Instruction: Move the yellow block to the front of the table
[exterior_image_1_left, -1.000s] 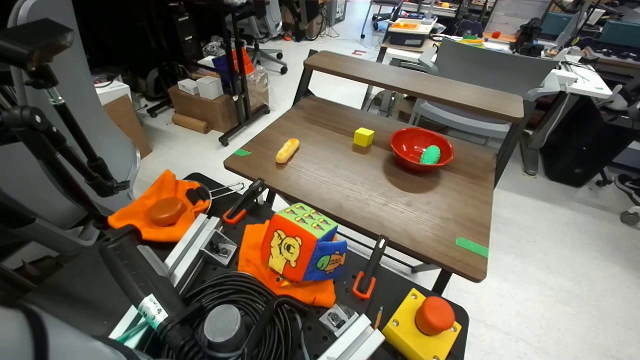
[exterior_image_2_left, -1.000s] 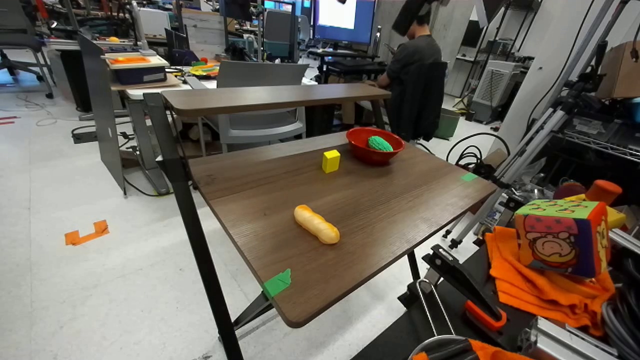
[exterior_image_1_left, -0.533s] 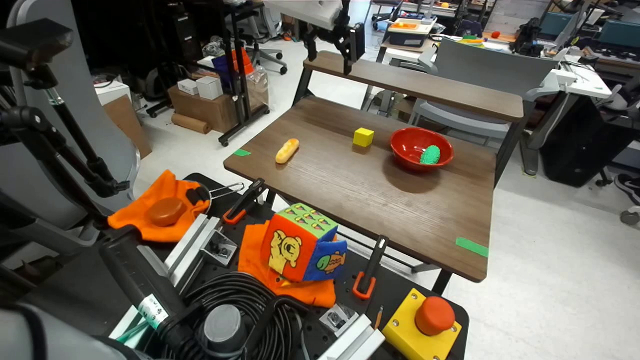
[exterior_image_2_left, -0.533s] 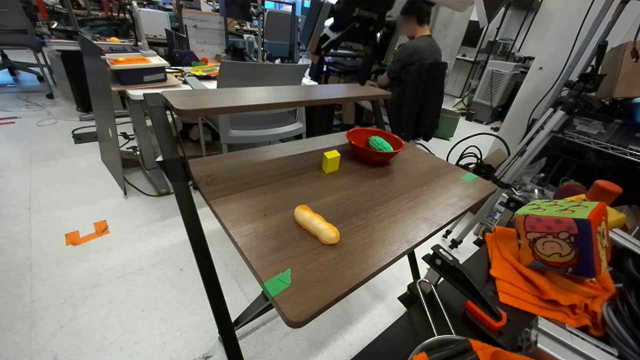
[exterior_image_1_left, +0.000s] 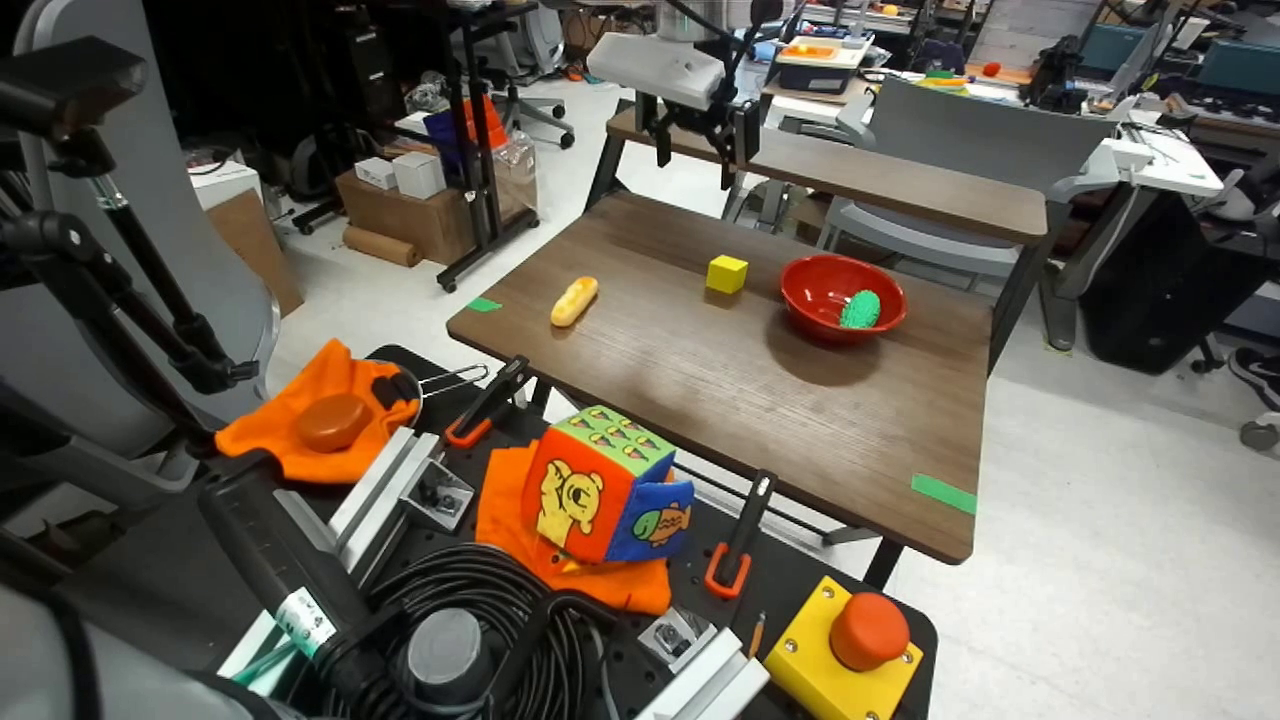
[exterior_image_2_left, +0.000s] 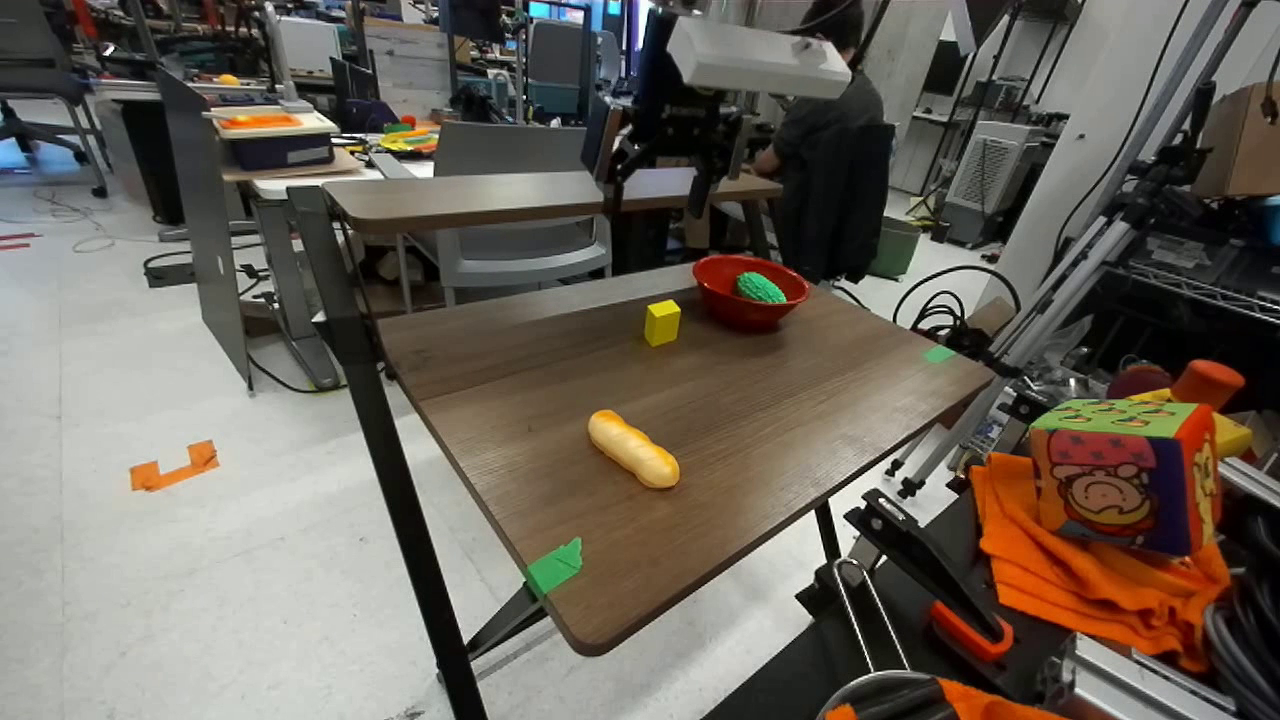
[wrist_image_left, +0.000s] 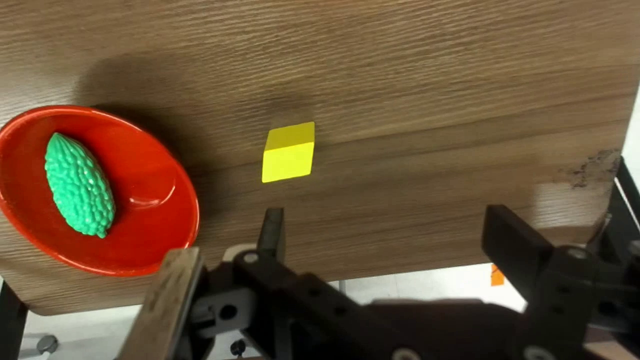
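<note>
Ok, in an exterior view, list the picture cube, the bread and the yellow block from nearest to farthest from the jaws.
In an exterior view:
1. Yellow block, on the table, left of the red bowl.
2. Bread, farther left on the table.
3. Picture cube, off the table, on orange cloth.

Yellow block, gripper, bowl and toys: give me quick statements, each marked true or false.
1. The yellow block is nearer the raised shelf than the bread-shaped toy is. True.
2. The gripper is open. True.
3. The gripper holds the yellow block. False: the yellow block rests on the table.
4. The green toy lies in the red bowl. True.
5. The yellow block touches the red bowl. False: a gap shows between them.
6. The bread-shaped toy lies on the raised shelf. False: it lies on the table.
</note>
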